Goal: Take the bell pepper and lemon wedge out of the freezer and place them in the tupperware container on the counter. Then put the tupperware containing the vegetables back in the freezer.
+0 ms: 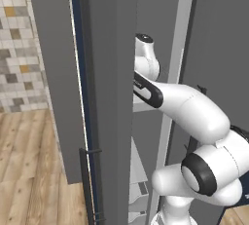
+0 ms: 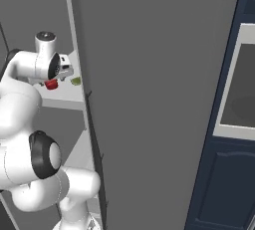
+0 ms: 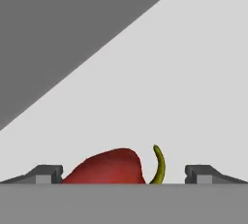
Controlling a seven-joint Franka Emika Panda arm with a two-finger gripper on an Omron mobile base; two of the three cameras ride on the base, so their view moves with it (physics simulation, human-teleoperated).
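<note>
Two fingertips (image 3: 48, 173) of the gripper (image 3: 124, 174) stand wide apart, straddling the bell pepper (image 3: 109, 167) (stem curling up beside it) on the freezer (image 2: 149, 99) shelf (image 2: 62, 99). Near it lies the lemon wedge (image 2: 75, 80). This looks like the first pick; next, close squarely on the pepper.

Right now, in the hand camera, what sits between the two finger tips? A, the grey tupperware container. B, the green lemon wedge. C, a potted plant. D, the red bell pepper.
D: the hand view shows the red bell pepper with its olive stem between the open gripper tips.
</note>
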